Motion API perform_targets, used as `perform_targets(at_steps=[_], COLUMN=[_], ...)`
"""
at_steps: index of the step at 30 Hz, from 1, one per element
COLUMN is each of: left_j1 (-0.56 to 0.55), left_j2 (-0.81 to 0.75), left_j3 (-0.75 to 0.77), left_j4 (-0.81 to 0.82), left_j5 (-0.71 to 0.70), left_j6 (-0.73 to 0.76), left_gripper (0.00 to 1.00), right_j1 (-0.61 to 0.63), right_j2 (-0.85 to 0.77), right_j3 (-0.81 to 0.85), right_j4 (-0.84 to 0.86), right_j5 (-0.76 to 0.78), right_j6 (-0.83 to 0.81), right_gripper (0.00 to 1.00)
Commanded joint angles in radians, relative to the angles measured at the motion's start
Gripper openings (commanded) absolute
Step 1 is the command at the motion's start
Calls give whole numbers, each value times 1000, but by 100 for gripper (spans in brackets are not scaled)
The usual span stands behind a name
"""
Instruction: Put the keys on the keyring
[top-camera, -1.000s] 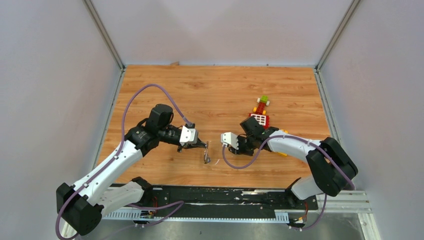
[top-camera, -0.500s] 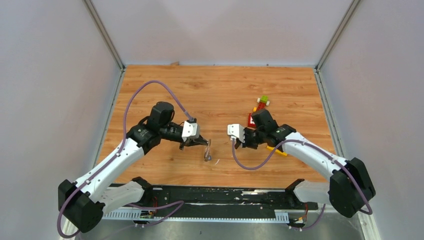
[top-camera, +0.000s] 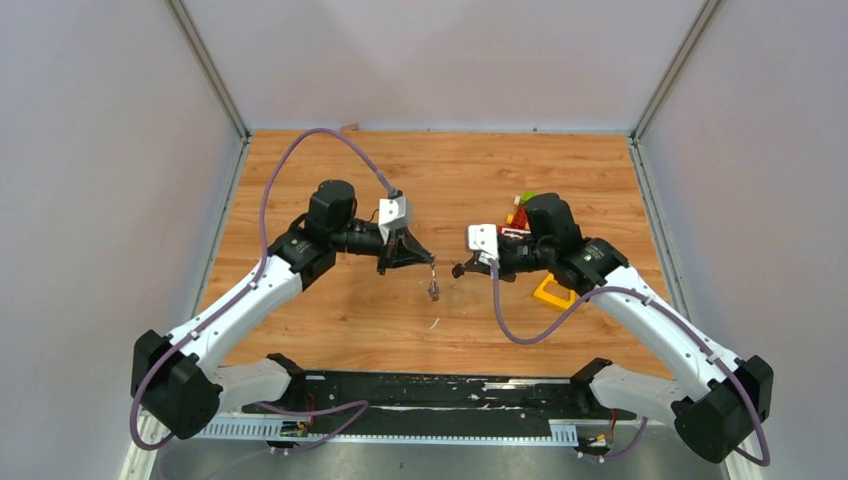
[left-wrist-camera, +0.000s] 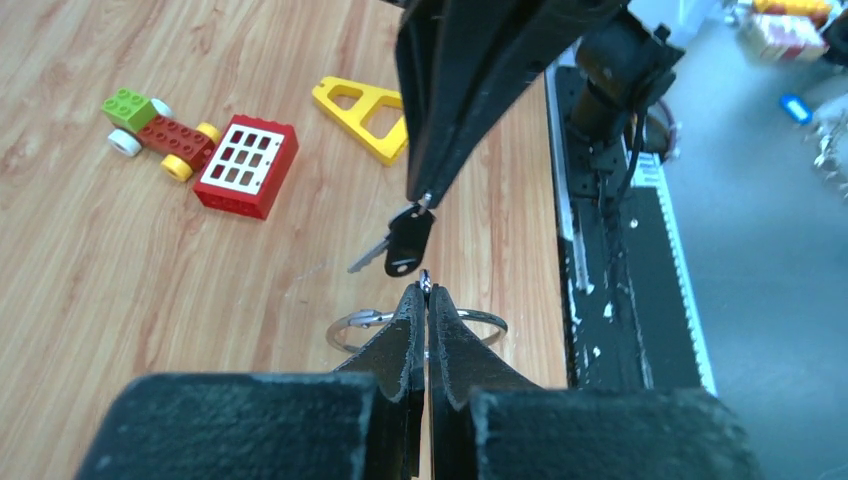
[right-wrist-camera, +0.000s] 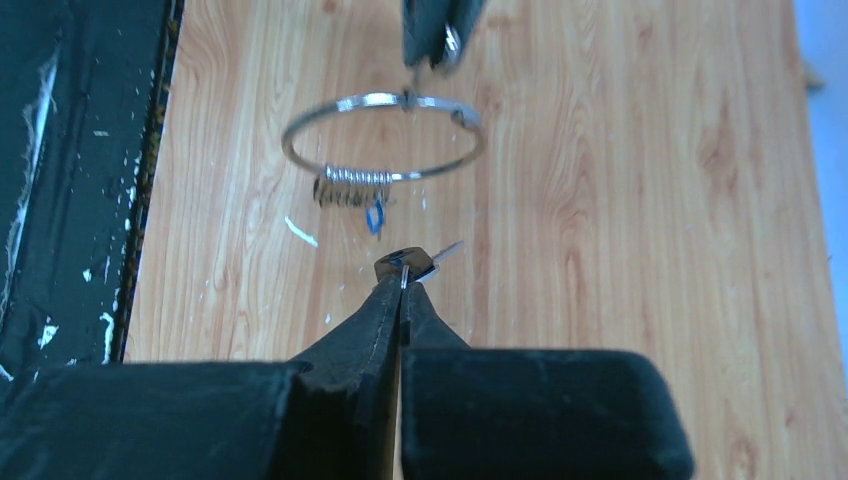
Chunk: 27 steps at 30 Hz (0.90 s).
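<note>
Left arm and right arm have risen and swung inward. My left gripper pinches the keyring tight, and the right gripper pinches the key by its black head. Both are aloft, just apart. I'd find the ring's split, then feed the key on slowly.

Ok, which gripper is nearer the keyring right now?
Left. The left gripper is shut on the keyring, pinching its wire at the rim. The right gripper, shut on the key, faces the ring across a small gap without touching it.
</note>
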Motion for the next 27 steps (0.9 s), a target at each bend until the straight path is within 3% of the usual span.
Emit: perform_targets(at_steps=[1,11,20,27], left_j1=[-4,-31,-40,-45], left_j2=[40,116,114,115], left_j3=[90,164,155,153], left_j4=[101,51,51,69], left_j5=[-5,-16,-12,-5], left_j6=[-236,-466,-518,-525], left_gripper=[0,0,0,0], right_j1=[8,240,326,355], right_j2=[-36,-125,-155,-171], right_j3=[67,3,-42,-75], right_j4=[33,170,248,277], right_j5=[-83,374,518,546], right_j6=[35,-72,-121,-130], right_gripper=[0,0,0,0])
